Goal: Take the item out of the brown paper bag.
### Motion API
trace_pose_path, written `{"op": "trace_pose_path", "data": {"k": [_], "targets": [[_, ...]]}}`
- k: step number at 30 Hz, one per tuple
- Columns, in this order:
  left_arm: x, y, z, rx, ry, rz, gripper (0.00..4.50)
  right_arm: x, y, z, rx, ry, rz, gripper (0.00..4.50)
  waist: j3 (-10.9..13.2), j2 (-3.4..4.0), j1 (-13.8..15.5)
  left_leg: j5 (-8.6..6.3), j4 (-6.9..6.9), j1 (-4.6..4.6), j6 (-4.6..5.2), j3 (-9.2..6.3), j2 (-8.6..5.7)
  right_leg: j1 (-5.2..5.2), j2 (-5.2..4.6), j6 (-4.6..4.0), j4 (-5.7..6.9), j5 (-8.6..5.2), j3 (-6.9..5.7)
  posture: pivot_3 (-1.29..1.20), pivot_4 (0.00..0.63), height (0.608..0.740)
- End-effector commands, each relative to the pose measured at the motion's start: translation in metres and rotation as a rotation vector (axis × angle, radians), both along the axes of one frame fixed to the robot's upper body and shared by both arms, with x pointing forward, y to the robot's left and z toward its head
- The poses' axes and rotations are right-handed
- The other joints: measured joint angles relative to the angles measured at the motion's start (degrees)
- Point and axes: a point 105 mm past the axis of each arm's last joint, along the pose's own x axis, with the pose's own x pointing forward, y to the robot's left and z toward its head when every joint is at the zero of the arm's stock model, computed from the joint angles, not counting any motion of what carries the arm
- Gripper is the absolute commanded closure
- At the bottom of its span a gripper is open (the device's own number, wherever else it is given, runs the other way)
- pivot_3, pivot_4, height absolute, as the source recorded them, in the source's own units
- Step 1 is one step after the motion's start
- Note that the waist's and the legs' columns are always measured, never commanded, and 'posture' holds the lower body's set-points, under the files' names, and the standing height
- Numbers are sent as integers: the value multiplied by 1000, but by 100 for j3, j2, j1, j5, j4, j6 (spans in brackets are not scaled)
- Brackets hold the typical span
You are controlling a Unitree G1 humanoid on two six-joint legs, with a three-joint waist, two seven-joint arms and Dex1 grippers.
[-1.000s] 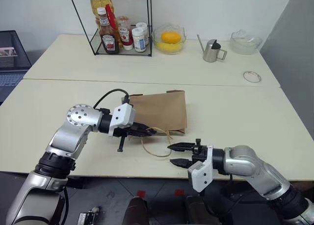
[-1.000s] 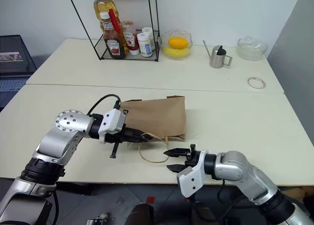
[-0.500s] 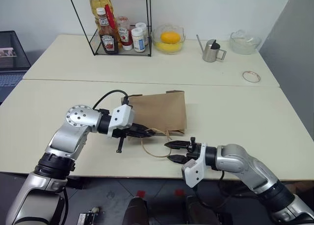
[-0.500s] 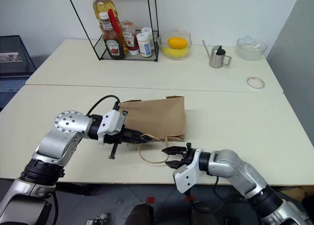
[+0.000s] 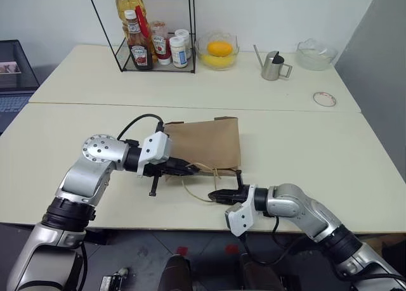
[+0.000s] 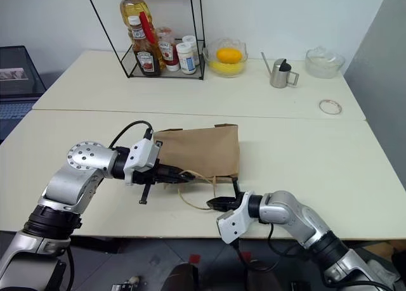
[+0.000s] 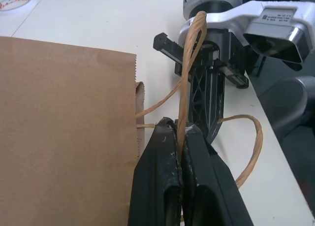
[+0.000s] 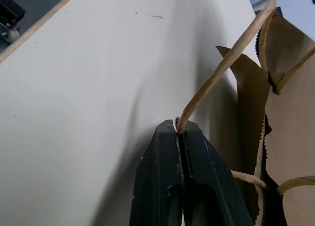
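The brown paper bag (image 5: pixel 206 142) lies flat at the table's centre, its mouth and two cord handles toward me. My left gripper (image 5: pixel 193 170) is shut on one handle (image 7: pixel 189 63), which rises in a loop from its fingertips (image 7: pixel 167 132). My right gripper (image 5: pixel 214 194) sits just in front of the bag's mouth, shut on the other handle (image 8: pixel 226 63), and that cord runs in a slack curve back to the bag's edge (image 8: pixel 275 127). The two grippers point at each other, a short gap apart. The item is hidden.
At the back stand a wire rack with sauce bottles (image 5: pixel 149 31), a glass bowl with an orange fruit (image 5: pixel 218 50), a metal pitcher (image 5: pixel 274 66), another glass bowl (image 5: pixel 316 53) and a small ring (image 5: pixel 325 99). The table's front edge runs just below the right gripper.
My right gripper has moved left and forward to the handle loop by the bag's mouth and gone from open to shut on the cord. The left gripper has kept its hold.
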Motion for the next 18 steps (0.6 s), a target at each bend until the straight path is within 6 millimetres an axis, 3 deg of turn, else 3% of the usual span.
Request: {"op": "trace_pose_path", "data": {"k": [1,9,18], "targets": [[8,1,31,-46,-59,32,4500,-4,2,-10,-34,61,9,4483,0,0,0,0,0,0,0,0,0,0,0,0,0,0,0,0,150,740],[28,1,61,-112,-38,111,4500,-6,4,-26,-100,129,-9,4483,-1,-1,-9,0,-1,9,0,0,0,3,1,0,3,0,0,0,150,740],[41,7,68,-104,-66,139,4500,-9,0,-41,-177,180,-37,4483,-1,-1,-18,0,-2,28,0,2,-1,13,2,-3,14,-2,3,0,150,740]]}}
